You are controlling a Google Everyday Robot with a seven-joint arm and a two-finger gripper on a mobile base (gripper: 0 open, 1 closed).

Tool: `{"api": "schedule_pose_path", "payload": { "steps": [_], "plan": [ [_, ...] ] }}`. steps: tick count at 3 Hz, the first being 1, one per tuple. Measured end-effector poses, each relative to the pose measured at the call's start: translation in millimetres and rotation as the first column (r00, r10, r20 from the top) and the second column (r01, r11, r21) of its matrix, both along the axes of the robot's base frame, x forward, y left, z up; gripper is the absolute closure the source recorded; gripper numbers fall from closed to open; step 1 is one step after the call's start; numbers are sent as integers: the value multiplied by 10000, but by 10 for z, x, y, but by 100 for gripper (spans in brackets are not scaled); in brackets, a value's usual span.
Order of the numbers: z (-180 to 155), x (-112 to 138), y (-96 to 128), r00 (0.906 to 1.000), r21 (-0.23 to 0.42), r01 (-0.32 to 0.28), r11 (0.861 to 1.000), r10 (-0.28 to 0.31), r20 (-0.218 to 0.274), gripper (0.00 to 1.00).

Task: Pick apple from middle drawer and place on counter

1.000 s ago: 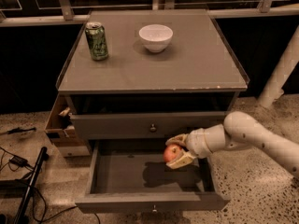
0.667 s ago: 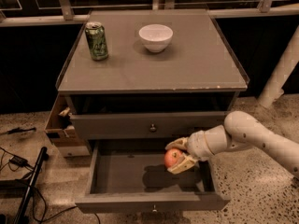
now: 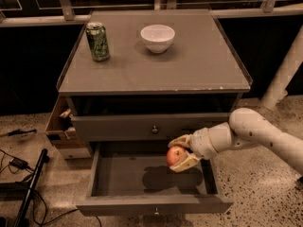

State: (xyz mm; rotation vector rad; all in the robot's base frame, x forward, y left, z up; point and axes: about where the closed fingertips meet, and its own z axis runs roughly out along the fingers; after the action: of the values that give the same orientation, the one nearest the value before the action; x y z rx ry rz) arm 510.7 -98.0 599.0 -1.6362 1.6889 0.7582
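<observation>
The red apple (image 3: 175, 155) is held between the fingers of my gripper (image 3: 181, 152), which reaches in from the right on a white arm. The gripper is shut on the apple and holds it above the right half of the open middle drawer (image 3: 142, 174), just below the closed drawer front above it. The apple's shadow lies on the drawer floor. The counter (image 3: 189, 65) is the flat grey cabinet top with a chipped front edge, well above the gripper.
A green can (image 3: 98, 41) stands at the counter's back left and a white bowl (image 3: 157, 38) at the back middle. A cardboard box (image 3: 61, 129) sits left of the cabinet. Cables and a black pole (image 3: 28, 188) lie on the floor at left.
The gripper with the apple has risen slightly out of the drawer and stays over its right half. Nothing else has moved.
</observation>
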Motion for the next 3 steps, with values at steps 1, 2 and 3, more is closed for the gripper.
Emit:
{"api": "schedule_pose_path", "payload": {
  "steps": [1,2,3],
  "plan": [
    [490,91,-77,9972,-325,485,9983,-466,586,100],
    [1272,264,-200,9876,-868,1162,9894,-1058,1157,100],
    [2252,464,-311,9731,-1227,1728,9773,-1501,1748,100]
  ]
}}
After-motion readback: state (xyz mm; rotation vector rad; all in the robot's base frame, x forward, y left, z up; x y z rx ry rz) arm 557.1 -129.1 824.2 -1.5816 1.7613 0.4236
